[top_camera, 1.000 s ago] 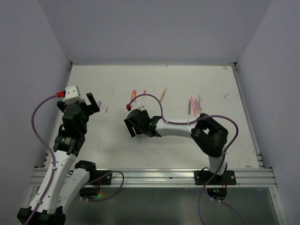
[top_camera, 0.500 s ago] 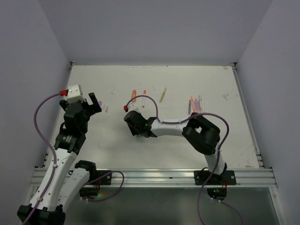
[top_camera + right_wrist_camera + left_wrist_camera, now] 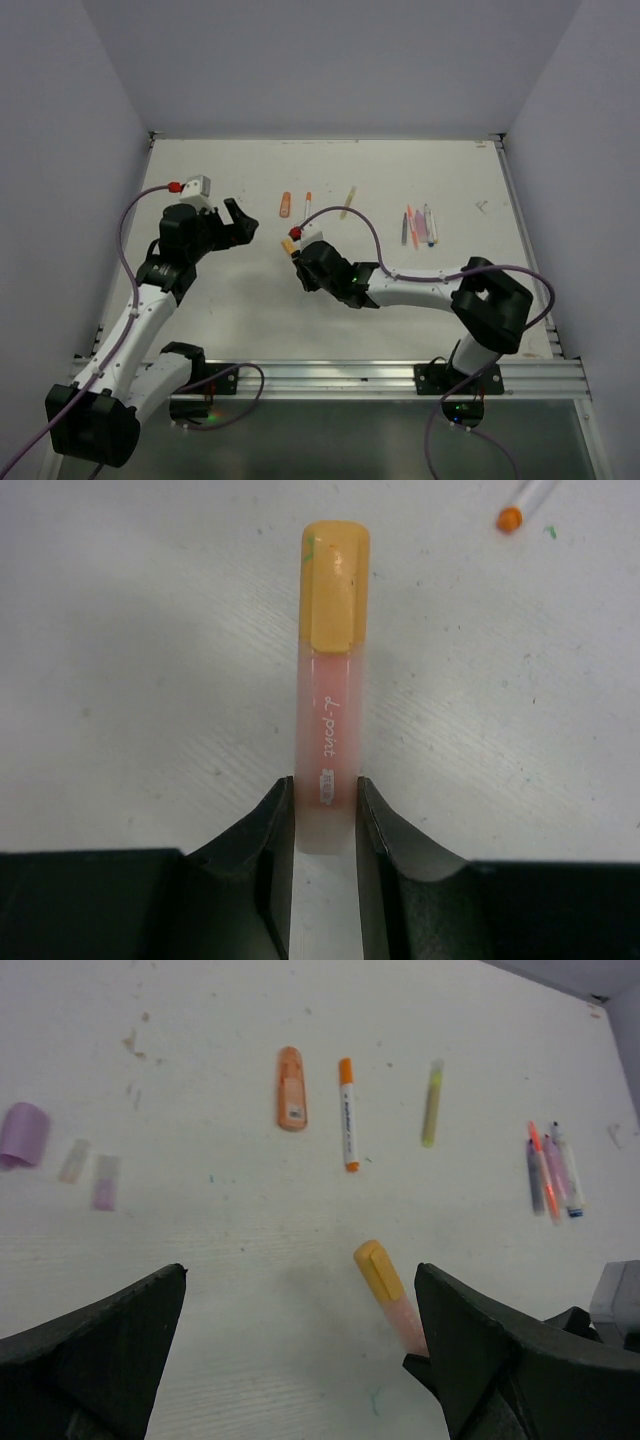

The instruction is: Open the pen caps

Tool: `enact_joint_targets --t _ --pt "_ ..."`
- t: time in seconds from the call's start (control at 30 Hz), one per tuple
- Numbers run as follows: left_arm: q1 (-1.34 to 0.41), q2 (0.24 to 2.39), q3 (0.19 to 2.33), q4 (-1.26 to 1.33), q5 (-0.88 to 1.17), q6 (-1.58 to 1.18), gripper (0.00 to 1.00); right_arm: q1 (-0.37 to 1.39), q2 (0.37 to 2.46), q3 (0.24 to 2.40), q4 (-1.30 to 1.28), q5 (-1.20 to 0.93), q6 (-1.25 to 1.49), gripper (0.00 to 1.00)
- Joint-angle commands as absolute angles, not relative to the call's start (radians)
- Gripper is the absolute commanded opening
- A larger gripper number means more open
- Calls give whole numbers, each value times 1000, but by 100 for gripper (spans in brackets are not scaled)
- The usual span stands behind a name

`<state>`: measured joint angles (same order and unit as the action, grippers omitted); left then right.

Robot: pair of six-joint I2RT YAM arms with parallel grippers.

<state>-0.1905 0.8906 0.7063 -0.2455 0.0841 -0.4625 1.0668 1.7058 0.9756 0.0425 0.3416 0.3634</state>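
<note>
The right claw squeezes a pink highlighter, its orange cap sticking out in front, and the left claw hangs wide open over the counter.

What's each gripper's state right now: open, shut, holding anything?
Left gripper: open, holding nothing.
Right gripper: closed on the orange-capped pink highlighter, gripping its body.

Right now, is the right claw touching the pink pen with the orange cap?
Touching. In the right wrist view, both fingers of the right gripper press against the sides of the pink highlighter, with no gap showing.
</note>
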Motion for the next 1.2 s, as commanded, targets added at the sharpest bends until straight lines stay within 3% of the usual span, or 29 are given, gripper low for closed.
enact_joint_targets --t 0.0,0.33,0.6,0.87,1.17 --pt "-199 923 666 -111 310 -604 99 1072 1577 924 216 285 327 0" --pt "-462 1000 595 132 105 -805 90 1072 1462 816 313 245 304 0" --pt "-499 1069 598 155 37 -864 75 1074 1447 801 334 245 305 0" --pt "-518 1094 600 135 3 -894 70 1074 1453 796 350 245 307 0" --pt "-525 1123 601 167 23 -905 34 1072 1454 793 357 250 311 1"
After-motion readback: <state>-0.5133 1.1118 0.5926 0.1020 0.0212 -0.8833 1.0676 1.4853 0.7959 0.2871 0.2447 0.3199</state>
